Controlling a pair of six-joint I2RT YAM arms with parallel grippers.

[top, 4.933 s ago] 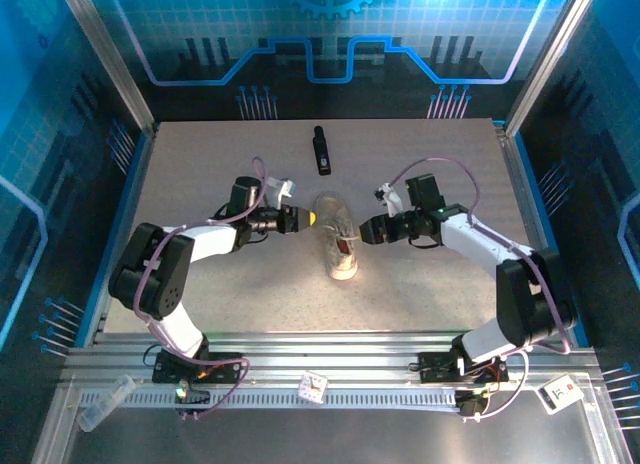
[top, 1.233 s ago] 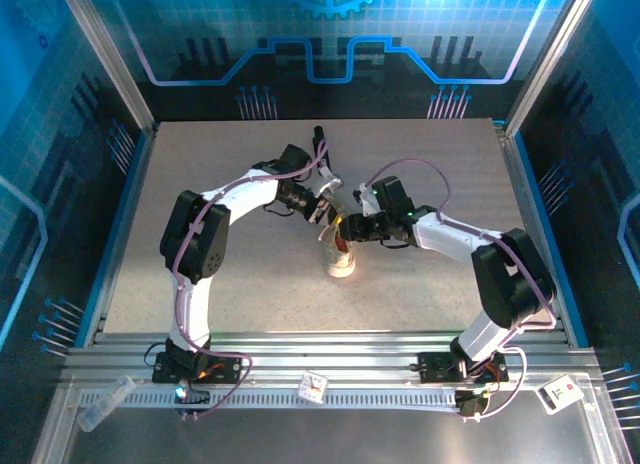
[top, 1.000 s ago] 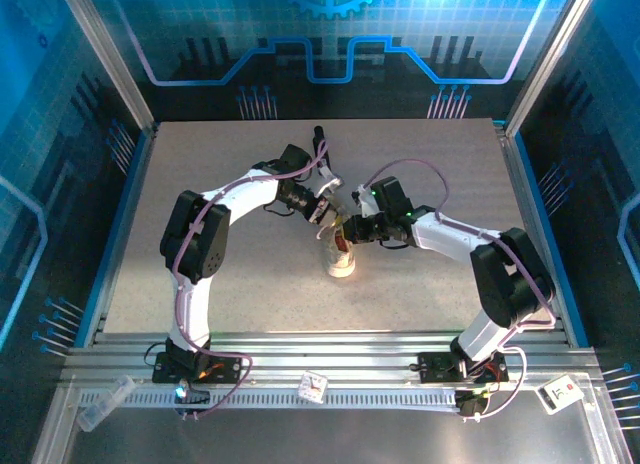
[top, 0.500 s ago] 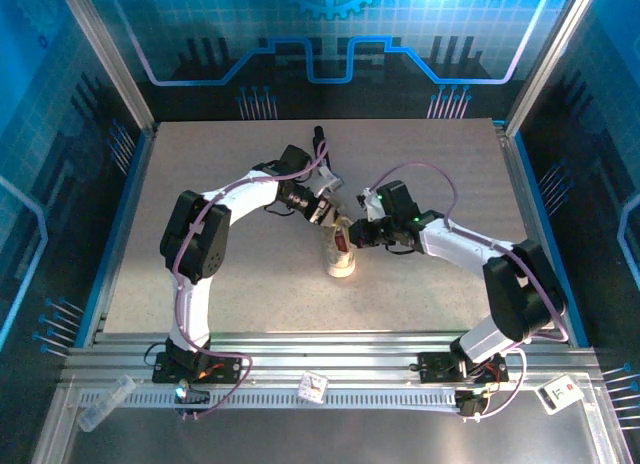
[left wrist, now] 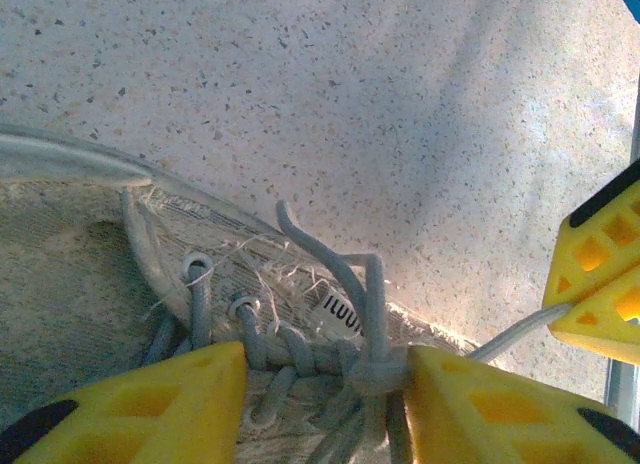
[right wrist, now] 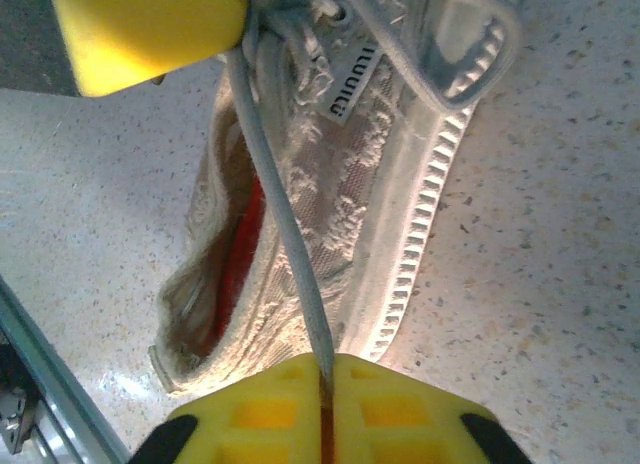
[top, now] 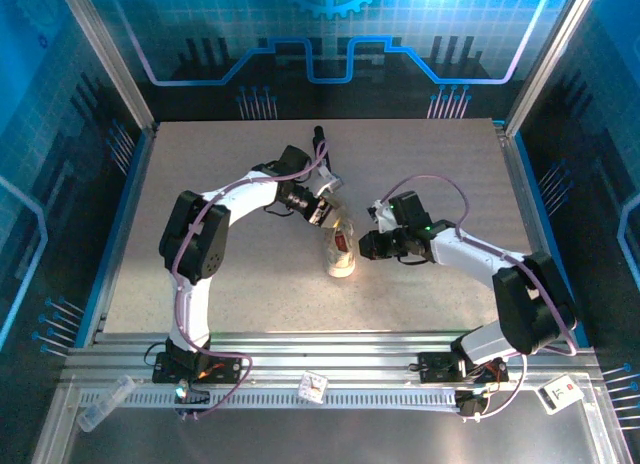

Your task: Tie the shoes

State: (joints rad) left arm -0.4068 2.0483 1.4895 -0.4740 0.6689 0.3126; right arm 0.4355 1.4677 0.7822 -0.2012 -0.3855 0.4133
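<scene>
The off-white shoe [top: 342,248] lies mid-table, its red lining [right wrist: 238,246] showing in the right wrist view. My left gripper [top: 328,212] hovers over the laced front, open, with its yellow fingers [left wrist: 130,404] on either side of the lace knot [left wrist: 375,376]; the right-hand finger touches the knot. Just right of the shoe, my right gripper [top: 368,244] is shut on a pale lace [right wrist: 288,219]. That lace runs taut from the knot to its closed tips [right wrist: 325,372]. In the left wrist view the same lace [left wrist: 510,334] leads off toward the right gripper's yellow fingers [left wrist: 600,274].
A slim black bar [top: 319,134] lies behind the left arm near the table's back. Blue-framed walls close in the table on both sides. Small items sit on the front rail: a white card [top: 313,385], a clear tube [top: 105,402] and a tag [top: 560,392].
My right gripper has drawn back to the right of the shoe with the lace pinched, pulling it taut. The left jaws have spread apart around the knot; the left arm has moved sideways and slightly down.
</scene>
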